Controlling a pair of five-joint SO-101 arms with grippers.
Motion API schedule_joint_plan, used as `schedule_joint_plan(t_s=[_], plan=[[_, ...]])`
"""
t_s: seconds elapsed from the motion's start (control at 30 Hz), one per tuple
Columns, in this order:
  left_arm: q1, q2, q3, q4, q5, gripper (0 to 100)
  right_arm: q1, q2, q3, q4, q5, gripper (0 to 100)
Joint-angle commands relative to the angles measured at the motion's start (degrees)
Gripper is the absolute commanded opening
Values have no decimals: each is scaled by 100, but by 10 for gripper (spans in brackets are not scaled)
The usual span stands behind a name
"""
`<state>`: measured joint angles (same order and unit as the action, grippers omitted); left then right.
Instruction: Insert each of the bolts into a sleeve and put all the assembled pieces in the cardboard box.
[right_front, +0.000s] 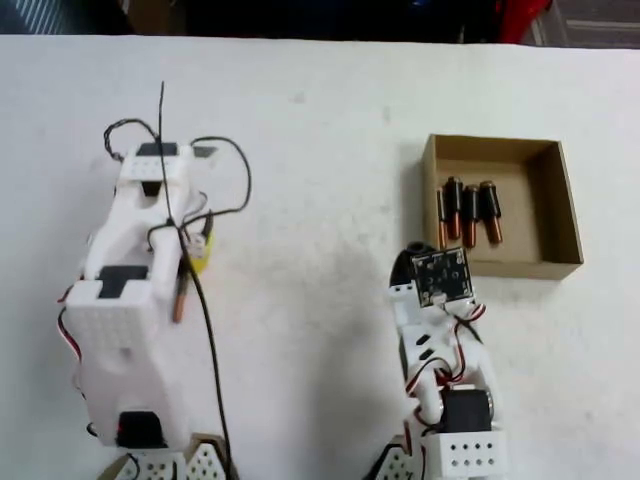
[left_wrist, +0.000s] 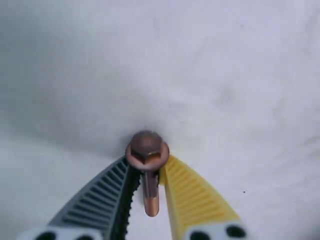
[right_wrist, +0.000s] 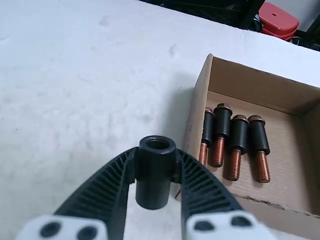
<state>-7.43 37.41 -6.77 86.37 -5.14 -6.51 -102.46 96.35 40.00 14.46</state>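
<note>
My left gripper (left_wrist: 148, 170) is shut on a copper bolt (left_wrist: 148, 165), whose hex head points toward the wrist camera over the white table. From above, that bolt (right_front: 180, 297) sticks out beside the left arm (right_front: 135, 260). A black sleeve (right_wrist: 154, 172) stands upright between the black fingers of my right gripper (right_wrist: 154, 175), which is shut on it, its open bore facing up. The right arm (right_front: 440, 300) sits just in front of the cardboard box (right_front: 560, 215). Several assembled pieces (right_front: 468, 212) lie side by side in the box (right_wrist: 200, 100), bolt shanks (right_wrist: 235, 162) toward me.
Black cables (right_front: 215, 170) loop from the left arm over the table. The white table (right_front: 320, 120) stretches wide between the arms and behind the box. A red object (right_wrist: 280, 17) and dark items sit past the far table edge.
</note>
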Motion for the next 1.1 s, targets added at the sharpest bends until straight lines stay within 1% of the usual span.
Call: schedule_joint_plan(t_s=[0.0, 0.13, 0.23, 0.57, 0.67, 0.77, 0.93, 1.07], plan=[[-22, 409, -633, 114, -229, 24, 57, -84, 44, -110, 18, 17], [-22, 488, -1108, 615, -237, 27, 57, -84, 44, -101, 18, 17], [-22, 497, -1284, 668, -255, 28, 57, -84, 44, -101, 18, 17], [-13, 514, -1257, 695, -809, 28, 57, -84, 44, -101, 18, 17], [127, 585, -1248, 695, -888, 24, 57, -84, 44, -101, 18, 17], [330, 936, -1275, 695, -888, 24, 57, -84, 44, -101, 18, 17], [444, 1200, -1591, 1275, -932, 23, 57, -84, 44, -101, 18, 17], [435, 1182, -1723, 1345, -923, 23, 57, -84, 44, -101, 18, 17]])
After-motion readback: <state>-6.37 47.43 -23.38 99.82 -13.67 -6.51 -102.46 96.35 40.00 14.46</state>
